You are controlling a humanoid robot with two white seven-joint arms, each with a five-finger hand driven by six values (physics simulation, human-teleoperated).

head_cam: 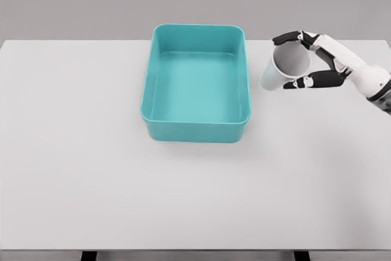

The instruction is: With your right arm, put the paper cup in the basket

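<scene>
A white paper cup [283,68] is held tilted in the air, its mouth facing up and right, just right of the teal basket [149,84]. My right hand [295,60] is shut on the cup, with fingers over the rim and the thumb under its side. The arm comes in from the right edge. The basket is a rectangular tub with nothing inside, standing at the back middle of the table. The cup's base is close to the basket's right rim but still outside it. My left arm does not show.
The white table [91,169] spreads wide in front and to the left of the basket. Its front edge runs along the bottom of the view.
</scene>
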